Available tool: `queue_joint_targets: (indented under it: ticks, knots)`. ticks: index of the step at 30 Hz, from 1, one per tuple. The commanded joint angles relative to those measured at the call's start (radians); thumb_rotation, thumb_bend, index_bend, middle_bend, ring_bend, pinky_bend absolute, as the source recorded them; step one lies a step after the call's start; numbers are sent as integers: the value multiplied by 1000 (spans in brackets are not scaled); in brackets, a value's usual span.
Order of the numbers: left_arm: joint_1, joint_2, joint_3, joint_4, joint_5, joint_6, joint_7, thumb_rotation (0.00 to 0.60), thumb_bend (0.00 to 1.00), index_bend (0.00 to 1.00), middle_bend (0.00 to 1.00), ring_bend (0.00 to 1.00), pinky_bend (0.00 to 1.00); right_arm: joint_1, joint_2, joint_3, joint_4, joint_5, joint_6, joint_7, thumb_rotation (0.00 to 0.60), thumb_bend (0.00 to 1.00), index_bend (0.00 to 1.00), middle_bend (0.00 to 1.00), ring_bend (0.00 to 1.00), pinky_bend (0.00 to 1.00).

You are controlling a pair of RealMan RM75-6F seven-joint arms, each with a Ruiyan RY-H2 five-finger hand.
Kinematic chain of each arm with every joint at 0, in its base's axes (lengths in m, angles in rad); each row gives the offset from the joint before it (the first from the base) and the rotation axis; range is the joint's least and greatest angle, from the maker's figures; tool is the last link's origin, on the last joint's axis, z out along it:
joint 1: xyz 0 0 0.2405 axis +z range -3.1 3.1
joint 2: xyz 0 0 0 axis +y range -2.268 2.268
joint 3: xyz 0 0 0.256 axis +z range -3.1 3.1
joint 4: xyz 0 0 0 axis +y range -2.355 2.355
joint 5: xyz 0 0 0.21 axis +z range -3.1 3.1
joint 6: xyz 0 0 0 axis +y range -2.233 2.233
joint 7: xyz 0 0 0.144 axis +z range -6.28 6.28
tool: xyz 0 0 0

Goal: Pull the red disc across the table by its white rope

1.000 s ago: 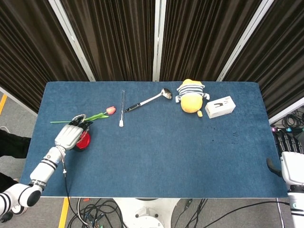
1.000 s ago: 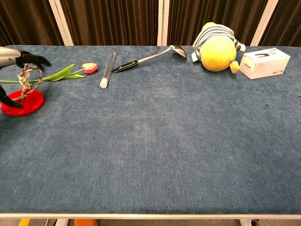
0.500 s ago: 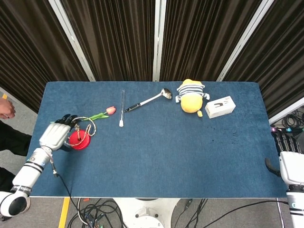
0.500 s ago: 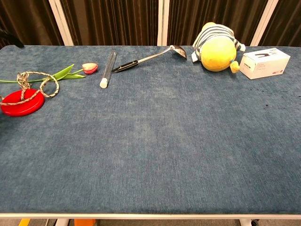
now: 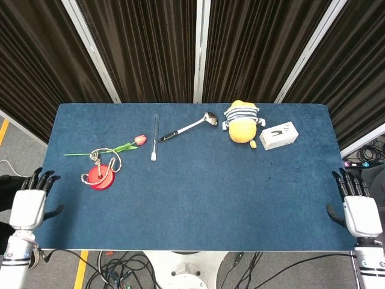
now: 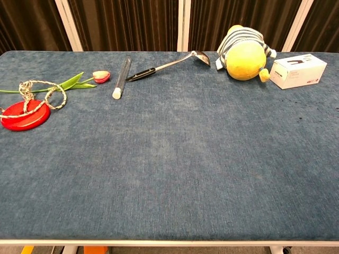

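Observation:
The red disc [image 5: 99, 177] lies flat near the table's left end, also seen as the red disc [image 6: 24, 115] in the chest view. Its white rope [image 5: 107, 158] is coiled in loops on and just behind it; the rope [image 6: 41, 95] overlaps the tulip's stem. My left hand [image 5: 29, 205] hangs off the table's left edge, fingers spread, holding nothing, well clear of the disc. My right hand [image 5: 357, 211] is off the right edge, also empty with fingers apart. Neither hand shows in the chest view.
A tulip [image 5: 123, 146] lies beside the rope. Further along the back are a clear tube [image 5: 155, 136], a ladle [image 5: 187, 127], a yellow striped plush toy [image 5: 242, 124] and a white box [image 5: 278, 135]. Blue cloth covers the table [image 5: 210, 192].
My left hand let go of the rope and drew back off the table's left edge. The rope dropped into loops by the disc. The right hand barely shifted.

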Motion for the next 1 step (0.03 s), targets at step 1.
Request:
queue_joint_targets:
  ticks: [1]
  knots:
    - [46, -56, 11, 73, 24, 30, -58, 600, 26, 243, 182, 81, 231, -3, -34, -10, 35, -18, 13, 14, 600, 268, 0, 0, 0, 0]
